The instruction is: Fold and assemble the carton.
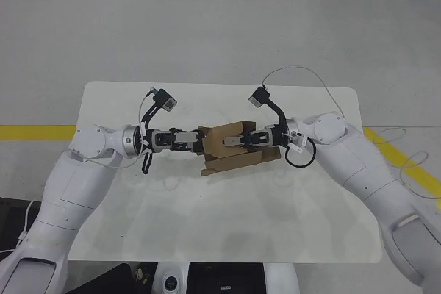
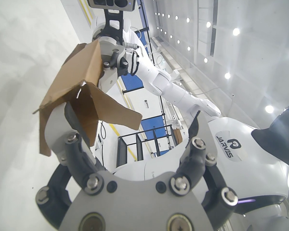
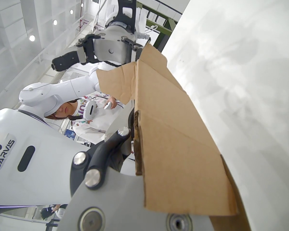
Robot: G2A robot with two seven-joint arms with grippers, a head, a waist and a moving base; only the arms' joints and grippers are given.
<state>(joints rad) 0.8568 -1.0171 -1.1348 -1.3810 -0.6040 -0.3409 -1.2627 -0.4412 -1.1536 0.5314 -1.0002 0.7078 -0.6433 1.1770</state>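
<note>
A: Carton (image 1: 222, 137)?
B: Brown, half folded, in the middle of the white counter (image 1: 206, 213). Long side going left to right, flaps loose.
A: Left end effector (image 2: 132, 115)?
B: Spread wide, gripping nothing. One finger (image 2: 72, 118) poked into the carton's open end.
A: Right end effector (image 1: 235, 139)?
B: Right up against the carton's other end. Clenched, though hard to see, with cardboard in the way.
A: Around it?
B: Yellow floor line (image 1: 22, 132) beside the counter.
</note>
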